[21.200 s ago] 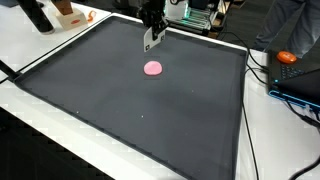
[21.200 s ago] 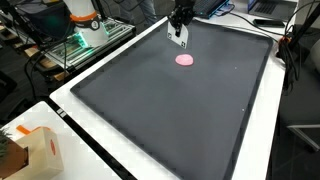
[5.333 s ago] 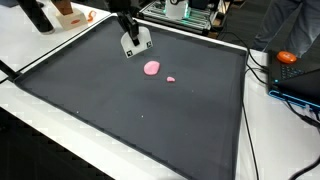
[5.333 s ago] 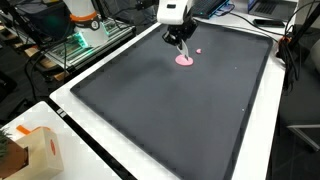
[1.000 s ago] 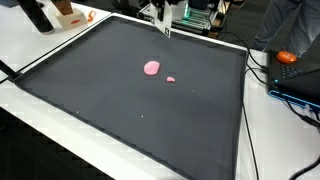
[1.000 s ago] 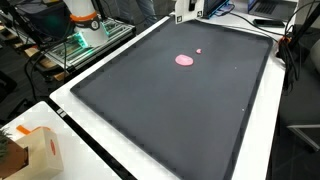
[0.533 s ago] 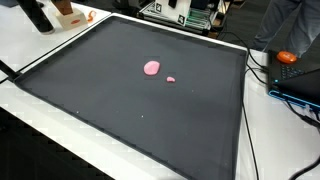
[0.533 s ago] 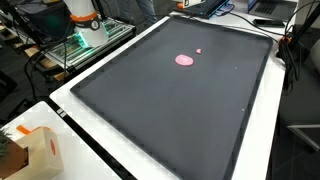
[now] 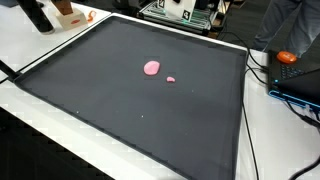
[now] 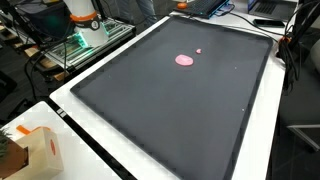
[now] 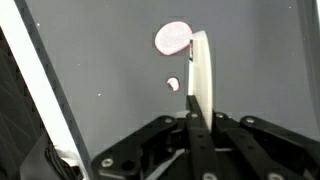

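- Wrist view: the gripper enters from the lower edge. Its black jaws are closed together on the base of a white flat tool.
- The tool stands out from the jaws as a narrow blade seen nearly edge-on. In this view its tip lies just to the right of the large pink lump.
- A small pink piece lies near the large pink lump, apart from it and just left of the blade in the wrist view.
- In both exterior views the large pink lump lies uncovered, with the small pink piece close beside it and not touching it.
- Both pieces rest on a black mat, which extends well beyond the large pink lump on every side.
- A white table borders the mat.
- Well away from the large pink lump, off the mat, are an orange object and a cardboard box, each seen in an exterior view.
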You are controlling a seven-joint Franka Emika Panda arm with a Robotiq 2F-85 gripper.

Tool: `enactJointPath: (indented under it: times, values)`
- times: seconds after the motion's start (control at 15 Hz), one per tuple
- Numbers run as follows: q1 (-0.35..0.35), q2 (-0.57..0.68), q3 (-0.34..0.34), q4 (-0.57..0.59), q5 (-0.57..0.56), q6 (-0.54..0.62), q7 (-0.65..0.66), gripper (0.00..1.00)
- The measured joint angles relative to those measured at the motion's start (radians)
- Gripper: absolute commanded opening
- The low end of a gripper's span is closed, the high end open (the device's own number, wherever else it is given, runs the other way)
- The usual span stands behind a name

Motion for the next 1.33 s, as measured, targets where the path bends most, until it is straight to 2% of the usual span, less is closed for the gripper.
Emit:
enactJointPath:
  times: [0.73, 1.33]
  values:
    - [-0.007, 0.035, -0.006, -0.017, 0.017, 0.035, -0.025, 0.01]
    - [-0.037, 0.08, -0.015, -0.196, 0.023, 0.229, -0.052, 0.01]
